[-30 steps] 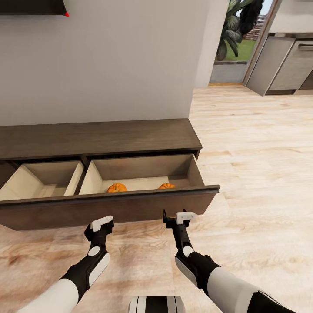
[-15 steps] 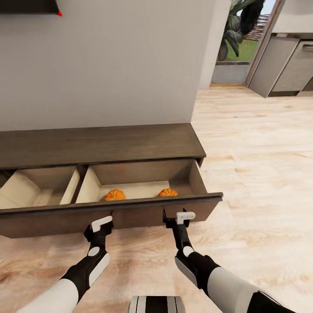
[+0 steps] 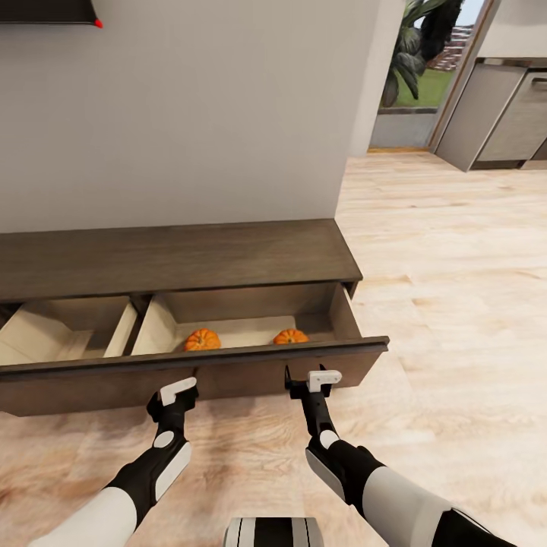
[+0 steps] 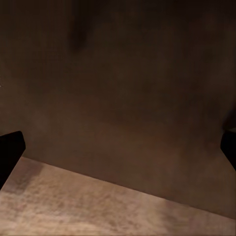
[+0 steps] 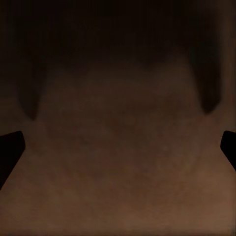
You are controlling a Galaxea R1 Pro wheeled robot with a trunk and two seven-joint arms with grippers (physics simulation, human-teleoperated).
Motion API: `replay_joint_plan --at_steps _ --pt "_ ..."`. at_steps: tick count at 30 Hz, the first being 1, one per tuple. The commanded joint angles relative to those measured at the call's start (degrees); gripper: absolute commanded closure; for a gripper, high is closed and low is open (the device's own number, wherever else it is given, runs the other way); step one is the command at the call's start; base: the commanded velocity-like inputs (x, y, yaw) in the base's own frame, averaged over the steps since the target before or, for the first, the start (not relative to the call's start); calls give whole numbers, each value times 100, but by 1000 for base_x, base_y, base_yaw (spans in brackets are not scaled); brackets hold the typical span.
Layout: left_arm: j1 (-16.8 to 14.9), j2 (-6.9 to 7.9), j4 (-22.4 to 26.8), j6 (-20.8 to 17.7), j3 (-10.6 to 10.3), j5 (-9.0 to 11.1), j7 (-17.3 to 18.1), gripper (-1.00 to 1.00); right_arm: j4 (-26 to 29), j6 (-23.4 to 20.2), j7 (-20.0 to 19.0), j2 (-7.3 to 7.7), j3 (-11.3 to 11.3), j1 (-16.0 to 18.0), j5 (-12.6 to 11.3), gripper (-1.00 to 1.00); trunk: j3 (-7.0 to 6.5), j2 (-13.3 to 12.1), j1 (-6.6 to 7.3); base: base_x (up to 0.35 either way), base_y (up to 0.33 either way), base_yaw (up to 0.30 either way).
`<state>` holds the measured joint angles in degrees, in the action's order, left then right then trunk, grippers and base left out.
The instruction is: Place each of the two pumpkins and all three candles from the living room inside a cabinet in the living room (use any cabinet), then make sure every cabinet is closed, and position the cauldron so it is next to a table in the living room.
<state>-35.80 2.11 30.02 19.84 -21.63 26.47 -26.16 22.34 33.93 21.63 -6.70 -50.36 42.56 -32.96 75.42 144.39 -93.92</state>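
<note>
**Both pumpkins in the open drawer, grippers at its front**

The cabinet runs low along the grey wall, dark brown, and its drawer front stands pulled out over the pale wood floor. Two pale compartments lie open behind that front. In the right-hand compartment sit the two pumpkins: the left pumpkin near the compartment's front left corner, just behind the drawer front, and the right pumpkin further along the front edge, toward its right side. They sit well apart, each half hidden by the drawer's top edge. The left-hand compartment shows only its pale walls and floor.

Down in front, the left gripper sits right up at the lower edge of the drawer front, its white-capped finger tilted. The left wrist view looks straight at that dark panel with a strip of floor beneath it, and the black fingertips show at both sides of the picture, so this one is spread wide. The right gripper is likewise up against the drawer front, below the right pumpkin; its wrist view meets the dark wood close up, fingertips at either side, spread apart too, with nothing between them.

Past the cabinet's right end, a doorway shows a leafy plant and grey kitchen cupboards.
</note>
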Motion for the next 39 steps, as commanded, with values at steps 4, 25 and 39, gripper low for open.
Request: replay_joint_plan --at_steps 4,25,39 --pt "-6 9 4 29 -43 34 -39 -100 -2 17 43 2 -52 7 -26 -100 4 2 0 170 34 0" --pt "-6 26 4 29 -35 42 -39 -100 -2 11 43 2 -48 7 -26 -100 4 2 0 238 89 0" --pt "-6 20 4 29 -26 43 -39 -100 -2 8 25 2 -47 7 -26 -100 4 2 0 240 49 0"
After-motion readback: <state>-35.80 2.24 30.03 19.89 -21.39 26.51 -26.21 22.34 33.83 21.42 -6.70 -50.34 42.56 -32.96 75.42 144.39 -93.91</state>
